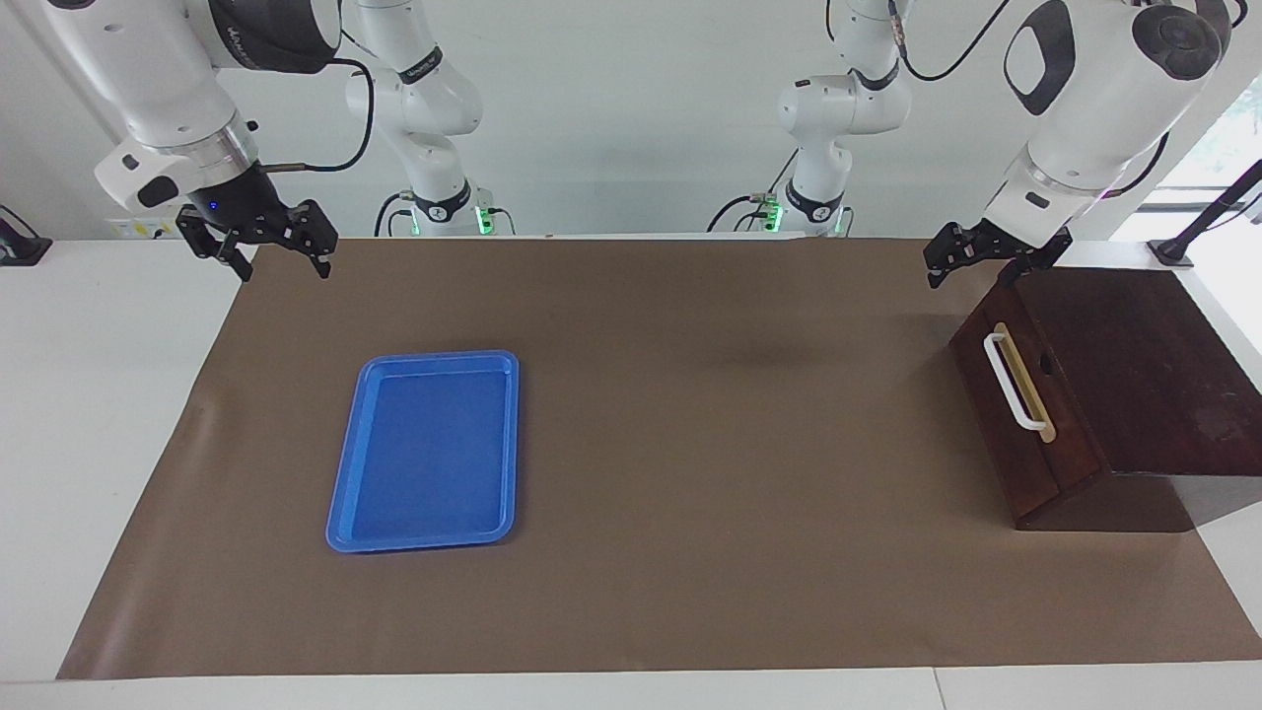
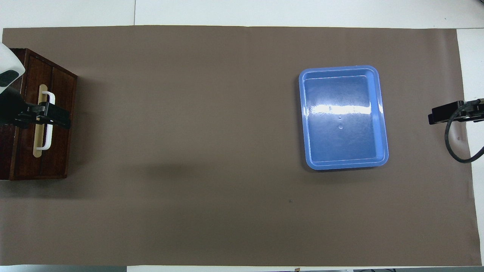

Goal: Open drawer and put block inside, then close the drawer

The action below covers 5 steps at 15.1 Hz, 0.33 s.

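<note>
The dark wooden box (image 1: 1134, 365) stands at the left arm's end of the table, and its drawer (image 1: 1011, 434) is closed. The white bar handle (image 1: 1016, 383) sits on its tan strip. My left gripper (image 1: 971, 268) hangs open and empty in the air over the edge of the box facing the middle of the table. In the overhead view it (image 2: 65, 120) covers the handle (image 2: 48, 136). My right gripper (image 1: 279, 258) waits, open and empty, raised at the right arm's end; its tip shows in the overhead view (image 2: 432, 118). The yellow block is out of view.
A flat blue tray (image 1: 429, 449) lies empty on the brown mat (image 1: 710, 473) toward the right arm's end, and it also shows in the overhead view (image 2: 343, 117). White table surface borders the mat.
</note>
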Motion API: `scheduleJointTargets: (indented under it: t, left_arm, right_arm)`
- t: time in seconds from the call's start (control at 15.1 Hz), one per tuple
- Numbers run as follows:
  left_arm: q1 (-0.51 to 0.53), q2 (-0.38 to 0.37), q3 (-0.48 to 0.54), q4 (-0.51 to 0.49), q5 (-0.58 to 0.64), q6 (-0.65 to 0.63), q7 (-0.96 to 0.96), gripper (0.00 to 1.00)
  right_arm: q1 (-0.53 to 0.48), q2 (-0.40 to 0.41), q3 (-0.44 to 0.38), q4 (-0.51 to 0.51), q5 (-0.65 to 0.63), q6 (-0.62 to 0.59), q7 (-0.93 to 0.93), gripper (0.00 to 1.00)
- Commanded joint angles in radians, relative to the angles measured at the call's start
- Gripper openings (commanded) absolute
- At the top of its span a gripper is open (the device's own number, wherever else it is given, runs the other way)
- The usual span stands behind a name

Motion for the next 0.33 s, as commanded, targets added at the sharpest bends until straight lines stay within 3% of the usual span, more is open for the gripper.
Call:
scheduleJointTargets:
  t: [0.0, 0.27]
  left_arm:
    - [-0.003, -0.019, 0.006, -0.016, -0.014, 0.036, -0.011, 1.00]
    - [-0.003, -0.019, 0.006, -0.018, -0.013, 0.050, -0.013, 1.00]
  right_arm:
    - [-0.017, -0.011, 0.010, -0.008, 0.000, 0.002, 0.008, 1.00]
    - [-0.019, -0.013, 0.010, -0.011, 0.000, 0.000, 0.006, 1.00]
